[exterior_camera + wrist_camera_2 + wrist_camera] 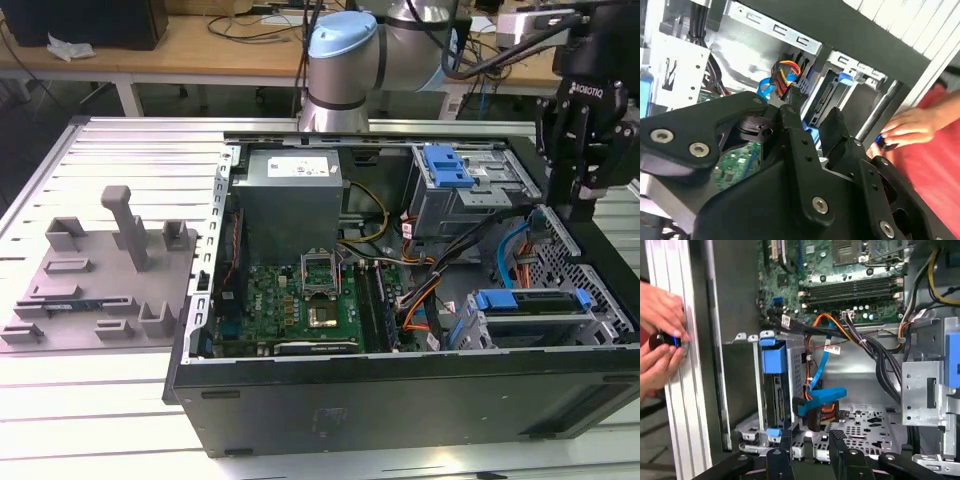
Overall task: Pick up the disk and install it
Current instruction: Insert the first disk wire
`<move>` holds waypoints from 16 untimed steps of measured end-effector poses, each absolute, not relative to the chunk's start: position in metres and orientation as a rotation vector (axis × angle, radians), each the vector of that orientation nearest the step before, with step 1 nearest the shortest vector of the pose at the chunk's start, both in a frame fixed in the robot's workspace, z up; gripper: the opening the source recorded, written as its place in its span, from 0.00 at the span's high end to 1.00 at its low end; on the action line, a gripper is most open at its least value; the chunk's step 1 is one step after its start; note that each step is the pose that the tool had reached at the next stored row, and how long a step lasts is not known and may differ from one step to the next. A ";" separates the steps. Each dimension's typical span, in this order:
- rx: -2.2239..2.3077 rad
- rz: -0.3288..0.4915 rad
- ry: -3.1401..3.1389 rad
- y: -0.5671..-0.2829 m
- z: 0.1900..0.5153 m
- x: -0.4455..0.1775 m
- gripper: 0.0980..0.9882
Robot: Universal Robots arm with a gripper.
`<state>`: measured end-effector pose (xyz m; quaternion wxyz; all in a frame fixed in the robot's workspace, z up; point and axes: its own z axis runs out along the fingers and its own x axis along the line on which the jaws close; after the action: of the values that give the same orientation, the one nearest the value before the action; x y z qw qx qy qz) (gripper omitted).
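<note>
The disk (pixel 530 303), a grey drive in a blue carrier with end tabs, sits in the drive cage at the front corner of the open computer case (pixel 400 385) on the exterior view's right. In the first wrist view the disk (pixel 775 400) stands on edge in that bay, and in the second wrist view the disk (pixel 824 100) lies just beyond the fingertips. My gripper (pixel 578 195) hangs above the case's edge, behind and above the disk. In both wrist views the gripper (pixel 812 447) (pixel 812 117) is open, with nothing between its black fingers.
A person's hands (pixel 660 340) (pixel 905 130) hold a small black-and-blue object just outside the case wall. Loose cables (pixel 840 340) cross the case near the bay. A second cage carries a blue latch (pixel 445 165). A grey fixture (pixel 100 270) lies on the table at the exterior view's left.
</note>
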<state>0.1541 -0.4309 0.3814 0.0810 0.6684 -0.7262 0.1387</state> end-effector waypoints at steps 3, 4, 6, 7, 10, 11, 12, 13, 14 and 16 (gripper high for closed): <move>1.895 0.447 -2.208 -0.418 0.373 0.164 0.63; 1.892 0.451 -2.206 -0.417 0.372 0.164 0.63; 1.886 0.463 -2.198 -0.412 0.369 0.164 0.63; 1.885 0.464 -2.197 -0.410 0.368 0.164 0.63; 1.882 0.470 -2.194 -0.407 0.362 0.162 0.63; 1.881 0.473 -2.192 -0.407 0.361 0.160 0.63; 1.880 0.474 -2.191 -0.407 0.360 0.159 0.63; 1.880 0.475 -2.190 -0.407 0.359 0.158 0.63; 1.879 0.477 -2.189 -0.407 0.358 0.158 0.63; 1.878 0.479 -2.187 -0.407 0.358 0.157 0.63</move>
<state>0.1573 -0.4066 0.3576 0.1094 0.6387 -0.7440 0.1630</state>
